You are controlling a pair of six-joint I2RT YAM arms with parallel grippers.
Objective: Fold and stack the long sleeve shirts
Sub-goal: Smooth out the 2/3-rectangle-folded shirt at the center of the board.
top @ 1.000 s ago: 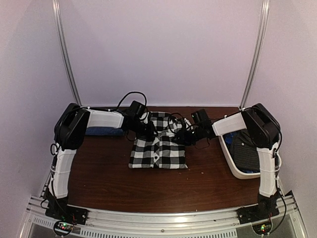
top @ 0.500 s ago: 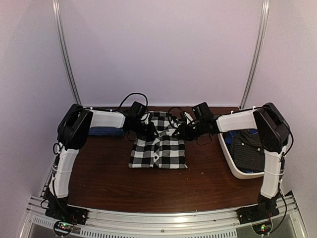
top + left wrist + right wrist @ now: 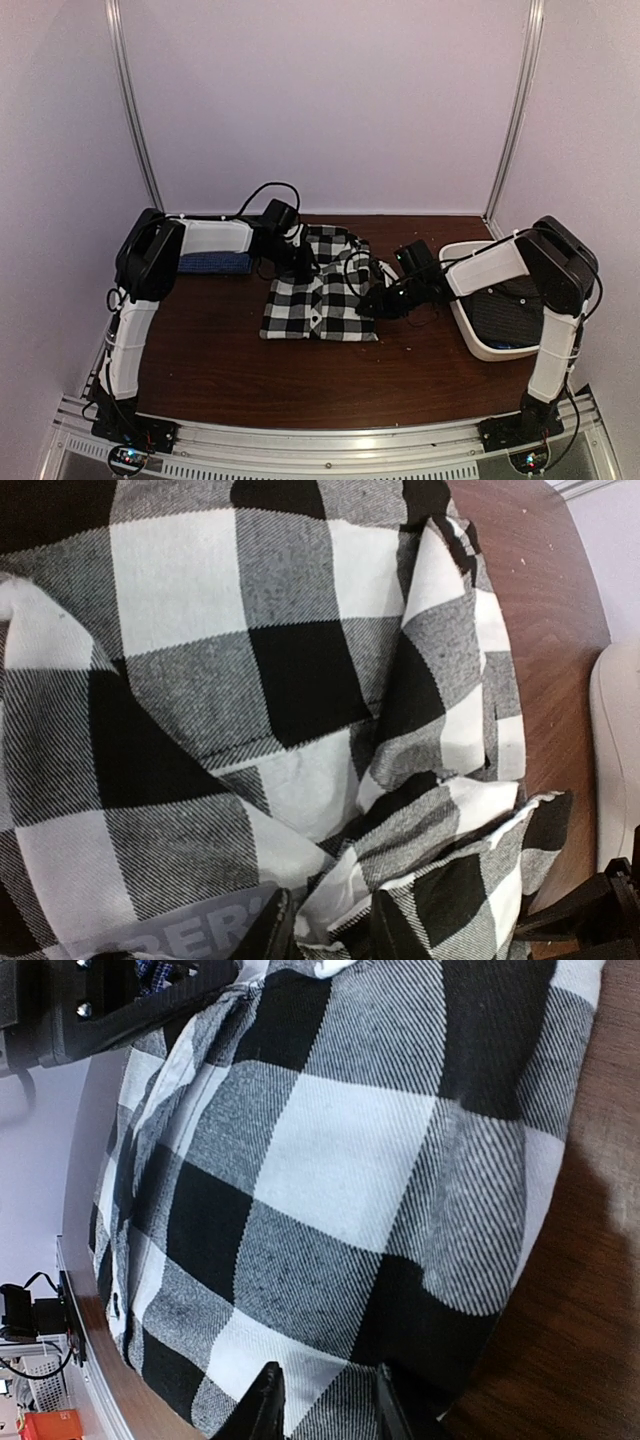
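Note:
The black-and-white checked shirt (image 3: 318,296) lies folded at the table's middle, collar toward the back. My left gripper (image 3: 300,265) sits at its upper left by the collar. In the left wrist view this gripper (image 3: 332,935) is partly open at a bunched fold of checked cloth (image 3: 300,680). My right gripper (image 3: 383,305) rests at the shirt's right edge. In the right wrist view it (image 3: 325,1405) stands narrowly open over flat checked cloth (image 3: 350,1180). The dark blue shirt (image 3: 210,263) lies folded at the back left. The dark charcoal shirt (image 3: 510,310) lies in the basket.
The white oval basket (image 3: 470,335) stands at the right edge of the brown table (image 3: 300,375). Its rim shows in the left wrist view (image 3: 615,750). Cables loop above the checked shirt's collar, between the two wrists. The left arm's black body (image 3: 130,1005) shows in the right wrist view.
My right arm swung from the collar area down and outward to the checked shirt's right edge. The left gripper and the shirt stayed in place.

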